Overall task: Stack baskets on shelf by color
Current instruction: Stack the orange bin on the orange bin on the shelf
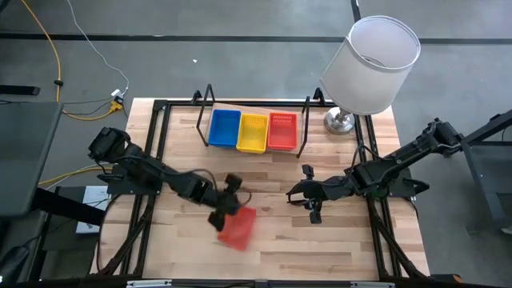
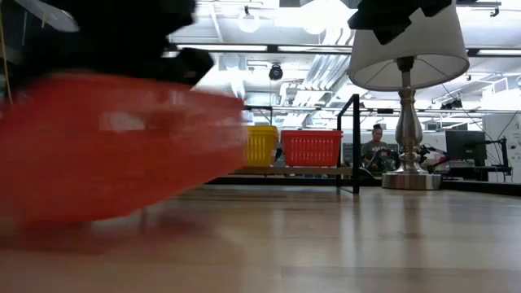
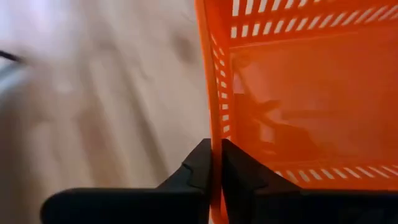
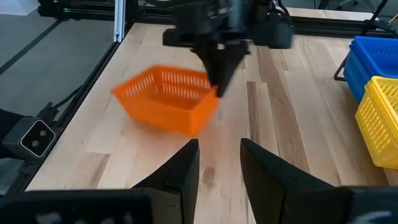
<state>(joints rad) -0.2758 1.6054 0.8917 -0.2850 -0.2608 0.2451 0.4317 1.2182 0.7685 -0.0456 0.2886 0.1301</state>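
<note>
From above, the left tool point(image 1: 226, 210) is clamped on the rim of an orange-red basket point(image 1: 238, 228) lifted over the bench point(image 1: 344, 240), well short of the shelf point(image 1: 210, 108). The left wrist view shows fingers point(image 3: 200, 167) pinching its mesh wall. The right tool point(image 4: 217, 163) waits near mid-bench, fingers apart, empty. Next, likely: carry it onto the shelved red basket point(image 1: 282, 131).

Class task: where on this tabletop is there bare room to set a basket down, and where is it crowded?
Bare wood lies between the shelf and the two grippers, and along the near edge right of the orange-red basket. Crowded: the shelf, filled by three basket stacks, the lamp corner, and around the left gripper and right gripper.
</note>
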